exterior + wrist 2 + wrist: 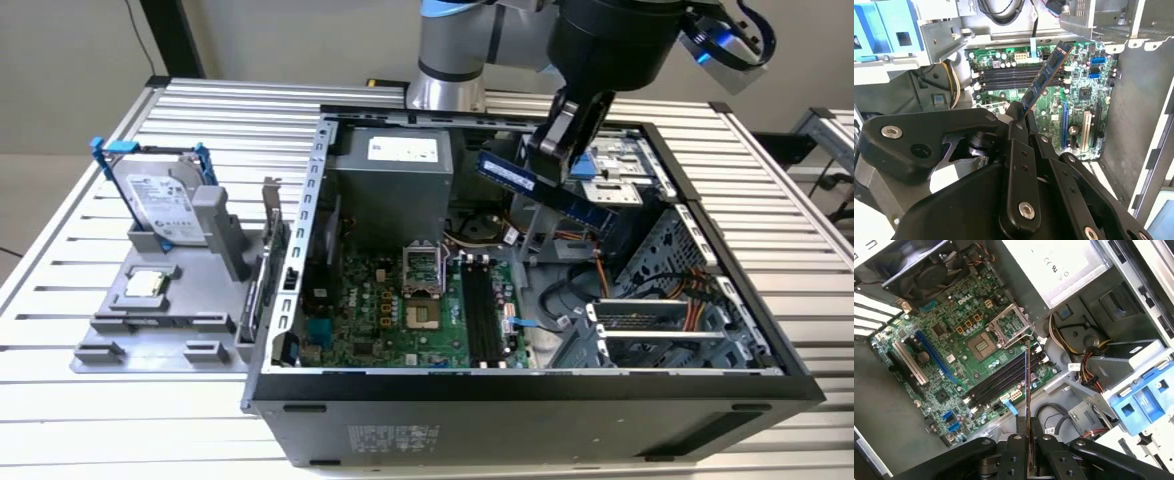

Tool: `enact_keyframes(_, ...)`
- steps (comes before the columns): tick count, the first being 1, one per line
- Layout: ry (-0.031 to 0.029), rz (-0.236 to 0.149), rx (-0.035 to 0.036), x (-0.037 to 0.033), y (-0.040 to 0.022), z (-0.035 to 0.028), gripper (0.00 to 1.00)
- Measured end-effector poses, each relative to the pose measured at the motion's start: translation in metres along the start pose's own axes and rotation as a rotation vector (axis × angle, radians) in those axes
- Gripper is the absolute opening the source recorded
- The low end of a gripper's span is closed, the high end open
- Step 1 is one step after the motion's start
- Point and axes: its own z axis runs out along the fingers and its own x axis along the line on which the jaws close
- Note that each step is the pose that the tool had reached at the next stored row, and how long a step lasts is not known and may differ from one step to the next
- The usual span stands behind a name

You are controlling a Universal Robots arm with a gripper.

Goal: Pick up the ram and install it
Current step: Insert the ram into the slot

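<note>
This is a robotics lab or test cell. The table is built of ribbed aluminium profile, and a second table of the same kind stands at the exterior view's right. An industrial arm rises from the table behind an open computer case, which lies on its side with the motherboard bare. Beside the case a grey fixture presents a hard drive and a processor chip in set seats. The arm's gripper has its jaws closed on the ram above the case.
</note>
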Motion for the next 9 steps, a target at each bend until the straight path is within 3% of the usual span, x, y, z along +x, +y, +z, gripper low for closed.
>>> enact_keyframes(9, -0.0002, 0.076, 0.0002, 0.0000, 0.0000, 0.0002, 0.00)
